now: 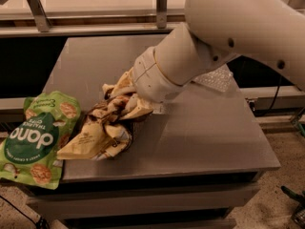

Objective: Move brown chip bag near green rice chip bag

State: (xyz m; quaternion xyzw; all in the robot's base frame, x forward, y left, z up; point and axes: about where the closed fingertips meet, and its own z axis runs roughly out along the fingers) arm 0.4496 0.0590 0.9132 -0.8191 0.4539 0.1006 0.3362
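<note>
brown bag (pixel 102 137), crumpled and glossy, dark brown with cream-yellow patches, lies near the table's (pixel 205 128) lower-left edge, its left corner touching the green bag (pixel 35 137). gripper (pixel 127 104), centre-left of the frame, is opening at its bunched top.

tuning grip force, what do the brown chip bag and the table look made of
Brown chip bag: thin glossy plastic film, likely; it crumples sharply where the claw meets its top. Table: smooth grey metal or laminate, with a dull sheen.
</note>
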